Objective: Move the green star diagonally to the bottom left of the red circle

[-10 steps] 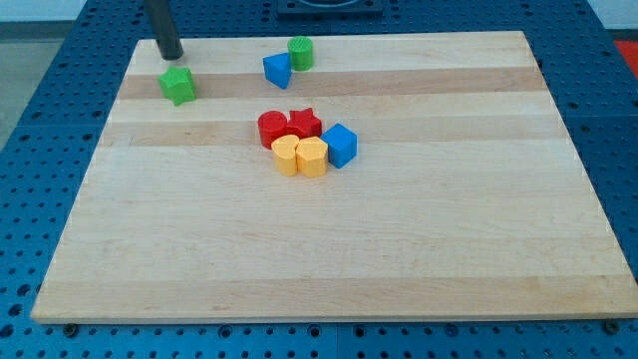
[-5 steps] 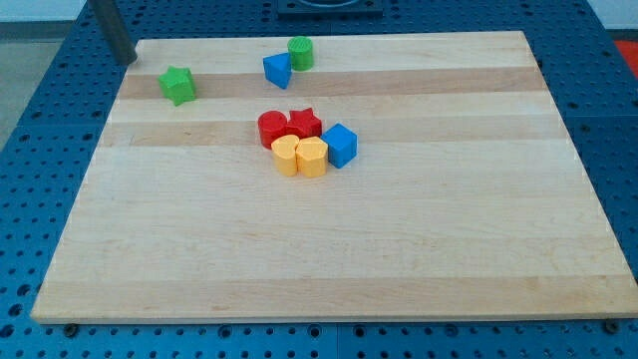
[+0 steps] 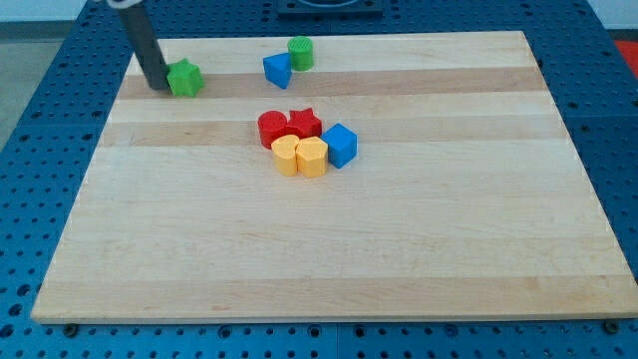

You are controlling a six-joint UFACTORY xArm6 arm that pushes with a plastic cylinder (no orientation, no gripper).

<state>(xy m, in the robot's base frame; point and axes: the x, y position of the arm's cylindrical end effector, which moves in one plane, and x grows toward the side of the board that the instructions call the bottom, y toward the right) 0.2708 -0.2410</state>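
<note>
RISK: your tool's tip (image 3: 159,86), a bare rod with no jaws to open or close, touches the green star (image 3: 183,78) on its left; an off-centre push spins it away | STAR: small, bright green, at the desk's (image 3: 419,249) top left, well apart from the red circle (image 3: 271,129).

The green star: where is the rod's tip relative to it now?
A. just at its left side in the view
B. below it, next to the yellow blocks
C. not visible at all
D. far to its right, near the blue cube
A: my tip stands right against the view's left side of the green star, far from the red circle.
</note>
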